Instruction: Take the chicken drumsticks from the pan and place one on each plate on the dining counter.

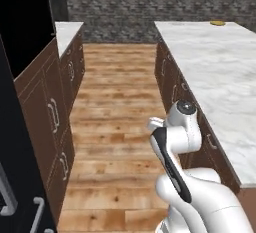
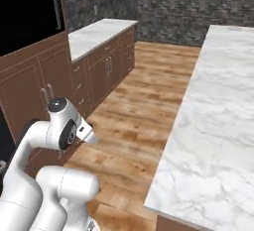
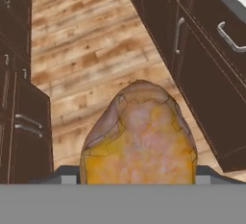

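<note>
A golden-orange chicken drumstick sits very close to the hand camera and hides most of the fingers. My gripper is shut on it, held over the wood floor in the aisle. The arm is folded low beside the dining counter, whose marble top runs along the right. At the counter's far end lies the yellow-olive plate, small and distant. The pan, the second drumstick and the pale plate are out of view.
Brown cabinet fronts of the island stand right of the hand, and another cabinet run with a marble worktop lines the left. A dark appliance opening is at the upper left. Wood floor stretches ahead to a stone wall.
</note>
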